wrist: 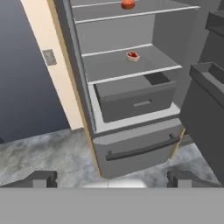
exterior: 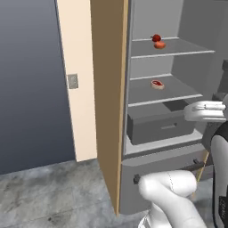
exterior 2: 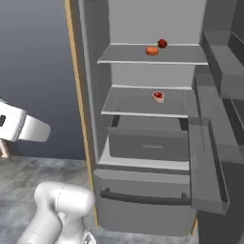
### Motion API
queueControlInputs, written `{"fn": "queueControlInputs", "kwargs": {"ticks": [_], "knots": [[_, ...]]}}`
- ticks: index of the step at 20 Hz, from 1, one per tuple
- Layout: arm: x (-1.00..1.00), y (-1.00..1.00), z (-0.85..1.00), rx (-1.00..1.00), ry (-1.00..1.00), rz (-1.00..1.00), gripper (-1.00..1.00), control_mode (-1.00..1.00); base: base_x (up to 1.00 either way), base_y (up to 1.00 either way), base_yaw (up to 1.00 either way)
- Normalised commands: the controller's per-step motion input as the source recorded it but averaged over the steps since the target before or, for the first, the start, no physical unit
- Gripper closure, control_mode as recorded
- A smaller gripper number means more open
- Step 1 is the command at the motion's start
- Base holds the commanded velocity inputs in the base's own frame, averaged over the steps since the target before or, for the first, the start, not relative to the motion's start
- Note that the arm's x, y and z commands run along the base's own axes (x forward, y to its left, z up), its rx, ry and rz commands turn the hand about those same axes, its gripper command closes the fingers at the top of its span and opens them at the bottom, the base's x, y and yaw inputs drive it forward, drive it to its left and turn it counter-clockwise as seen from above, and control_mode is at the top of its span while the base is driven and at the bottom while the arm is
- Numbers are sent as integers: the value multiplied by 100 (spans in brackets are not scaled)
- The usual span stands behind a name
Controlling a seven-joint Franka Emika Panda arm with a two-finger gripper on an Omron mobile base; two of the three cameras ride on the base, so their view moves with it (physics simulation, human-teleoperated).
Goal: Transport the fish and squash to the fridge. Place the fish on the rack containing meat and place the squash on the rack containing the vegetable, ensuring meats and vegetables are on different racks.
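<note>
The fridge (exterior: 151, 18) stands open in front of me. On its upper rack (exterior 2: 186, 55) the orange squash (exterior: 160, 45) (exterior 2: 152, 51) (wrist: 127, 4) lies right beside the dark red vegetable (exterior: 156, 38) (exterior 2: 162, 44). One rack lower (exterior 2: 128, 107) rests the meat (exterior: 157, 84) (exterior 2: 158, 96) (wrist: 132, 56), alone. The fish is out of view. My gripper (wrist: 113, 179) hangs back from the fridge well above the lower drawer, open, with nothing between its fingertips (wrist: 43, 177).
A grey drawer bin (exterior: 160, 127) (wrist: 135, 103) sits under the meat rack. Below it is a freezer drawer with a dark handle (wrist: 140, 151). The open fridge door with its shelves (exterior 2: 209, 157) juts out on the right. A wooden side panel (exterior: 109, 89) borders the left.
</note>
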Motion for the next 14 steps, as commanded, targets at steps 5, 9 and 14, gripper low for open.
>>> {"fn": "queueControlInputs", "kwargs": {"ticks": [5, 9, 14], "knots": [[0, 0, 0, 0, 0, 0, -100, 100, -100, 98, 7], [0, 0, 0, 0, 0, 0, -100, 100, -100, 57, 0], [0, 0, 0, 0, 0, 0, -100, 100, -100, 22, 0]]}}
